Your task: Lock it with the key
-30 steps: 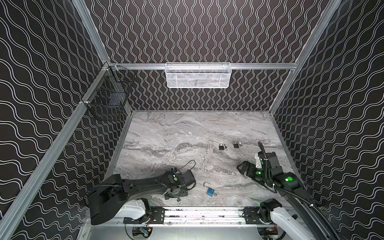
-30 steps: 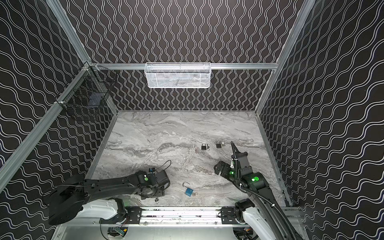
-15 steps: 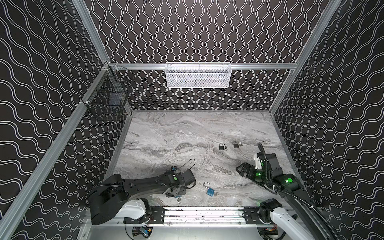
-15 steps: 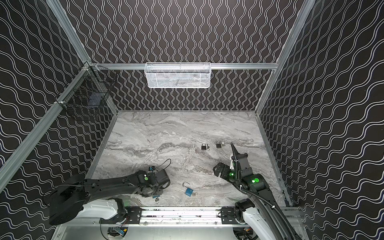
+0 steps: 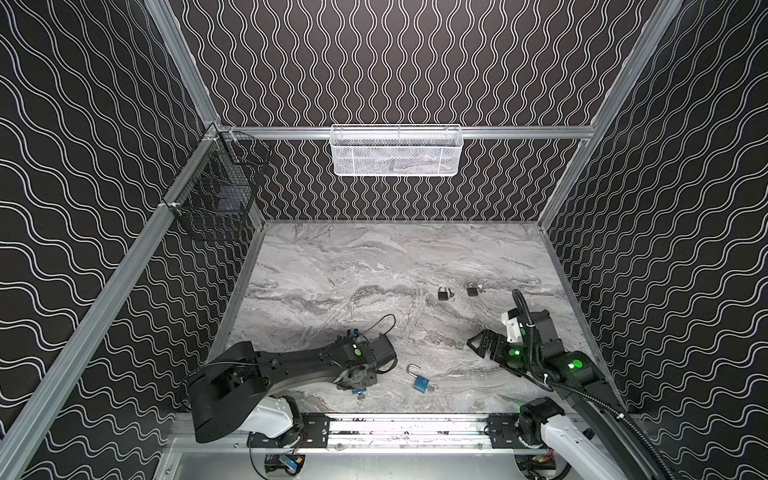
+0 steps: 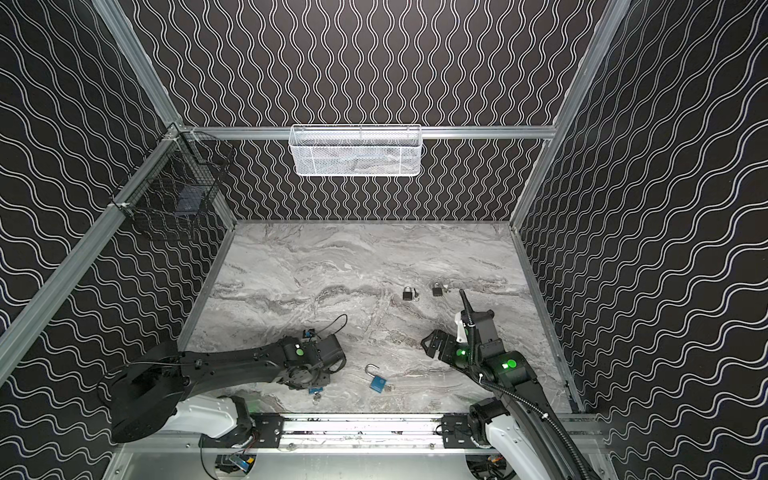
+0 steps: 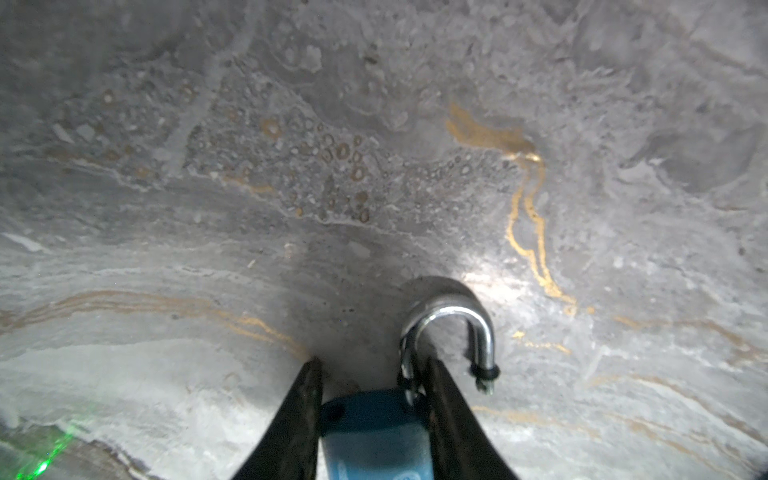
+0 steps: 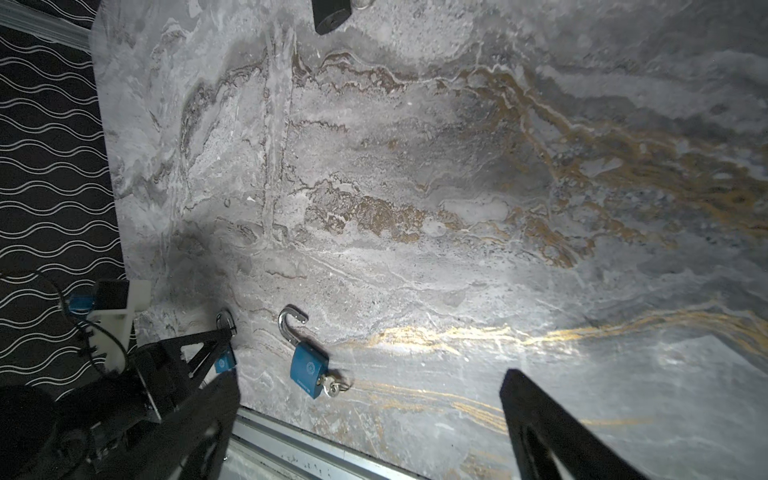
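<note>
Left gripper (image 7: 372, 370) pinched the gripped blue padlock (image 7: 374, 432) by its body, near the front edge of the marble table (image 5: 374, 266). Its shackle (image 7: 449, 316) stood open. To its right the loose blue padlock (image 5: 420, 382) lay flat, also unlatched, with the key (image 8: 332, 386) inserted. Farther back lay a black padlock (image 5: 443, 294) and a second black padlock (image 5: 472, 289). Right gripper (image 5: 477, 345) hovered with jaws spread.

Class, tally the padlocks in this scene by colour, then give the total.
Blue padlock: 2
Black padlock: 2
Total: 4
</note>
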Motion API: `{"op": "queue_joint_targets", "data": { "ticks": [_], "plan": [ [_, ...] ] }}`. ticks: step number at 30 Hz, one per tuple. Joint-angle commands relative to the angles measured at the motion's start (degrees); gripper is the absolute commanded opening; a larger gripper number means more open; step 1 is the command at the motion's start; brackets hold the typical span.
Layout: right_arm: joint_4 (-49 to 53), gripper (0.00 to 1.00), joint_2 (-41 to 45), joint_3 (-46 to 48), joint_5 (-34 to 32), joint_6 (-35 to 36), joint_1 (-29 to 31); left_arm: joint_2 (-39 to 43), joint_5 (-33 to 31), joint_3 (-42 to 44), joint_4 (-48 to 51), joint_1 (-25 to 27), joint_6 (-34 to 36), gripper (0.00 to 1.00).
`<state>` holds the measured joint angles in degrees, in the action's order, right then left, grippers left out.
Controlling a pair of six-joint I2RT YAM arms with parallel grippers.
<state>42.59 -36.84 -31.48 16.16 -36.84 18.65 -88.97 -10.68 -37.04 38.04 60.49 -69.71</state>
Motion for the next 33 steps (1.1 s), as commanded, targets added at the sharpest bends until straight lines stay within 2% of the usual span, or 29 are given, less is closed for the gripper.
{"op": "queue_joint_targets", "data": {
  "ticks": [1,3,6,9,14,16,22,33],
  "plan": [
    [-1.52,1.00,0.26,-0.28,0.92,-0.23,0.01,-0.68,5.39,1.34,-5.33,-0.02,0.38,0.35],
    [-1.20,1.00,-0.31,-0.55,0.89,0.05,0.07,-0.47,5.23,1.29,-4.49,-0.02,-0.46,0.41],
    [-1.44,1.00,-0.65,-0.52,0.76,-0.04,0.05,1.15,5.43,2.15,-4.53,0.07,-1.12,0.41],
    [-2.44,1.00,-0.60,-0.16,1.14,-0.32,0.07,2.77,4.46,1.89,-2.27,0.07,-1.96,0.46],
    [-2.68,1.00,-0.77,-0.50,1.17,-0.01,0.07,4.81,4.00,1.57,0.13,0.48,-3.02,0.59],
    [-2.56,1.00,-0.79,-0.59,0.89,-0.02,0.07,4.71,3.98,1.28,0.40,0.81,-3.13,0.59],
    [-3.00,1.00,-0.53,-0.39,1.05,0.01,0.06,1.83,4.04,0.52,-0.26,2.79,-4.47,0.56],
    [-2.17,1.00,0.87,0.39,1.18,0.11,0.05,-1.47,4.27,-0.11,-2.61,2.75,-3.86,0.34]
  ]
}}
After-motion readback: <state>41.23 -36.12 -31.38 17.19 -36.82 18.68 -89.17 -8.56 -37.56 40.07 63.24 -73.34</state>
